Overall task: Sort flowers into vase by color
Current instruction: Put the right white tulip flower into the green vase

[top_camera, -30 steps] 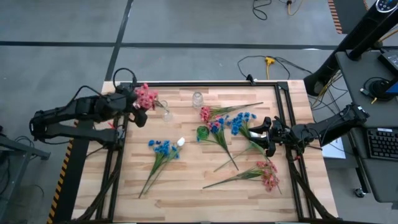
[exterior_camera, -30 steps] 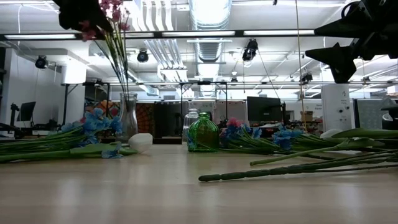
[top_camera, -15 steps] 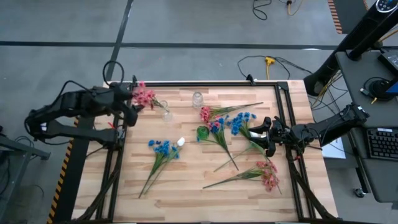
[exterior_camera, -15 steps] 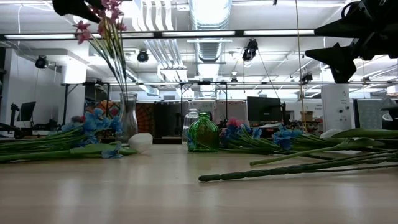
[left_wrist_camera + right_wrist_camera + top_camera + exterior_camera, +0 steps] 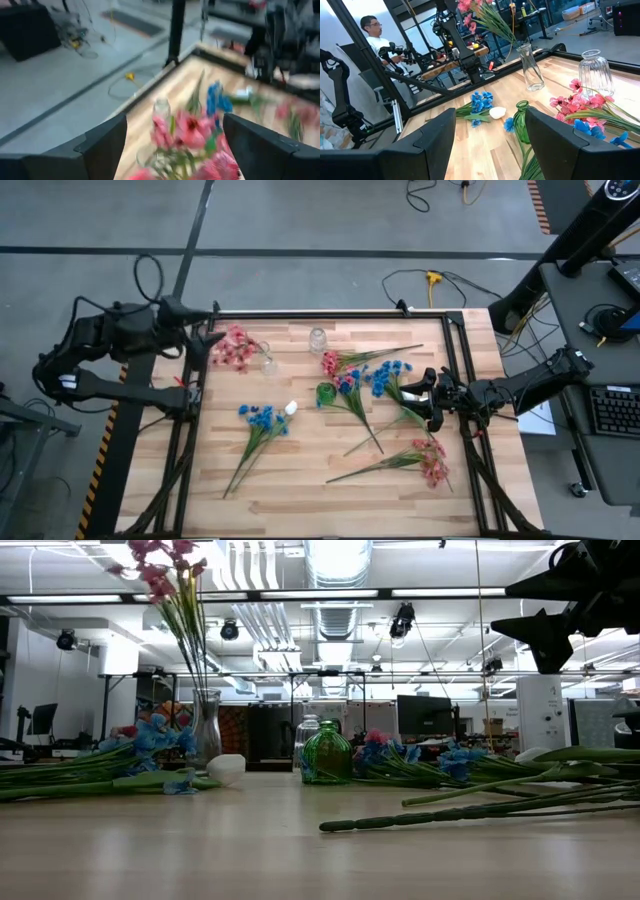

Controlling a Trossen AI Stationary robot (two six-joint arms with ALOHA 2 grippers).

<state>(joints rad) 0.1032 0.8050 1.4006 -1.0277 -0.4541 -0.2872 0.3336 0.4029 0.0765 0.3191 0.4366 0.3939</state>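
Pink sprig (image 5: pixel 237 348) stands stem-down in the tall clear vase (image 5: pixel 268 365), blossoms leaning left; my left gripper (image 5: pixel 200 332) fingers apart beside it.

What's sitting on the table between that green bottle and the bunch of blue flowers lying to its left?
Seen from above, a small white blossom lies between the green vase and the blue flowers, right beside their heads. The rest of that stretch is bare wood.

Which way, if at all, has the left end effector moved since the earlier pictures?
Yes. The left end effector has moved up off the pink flowers, with hardly any sideways shift.
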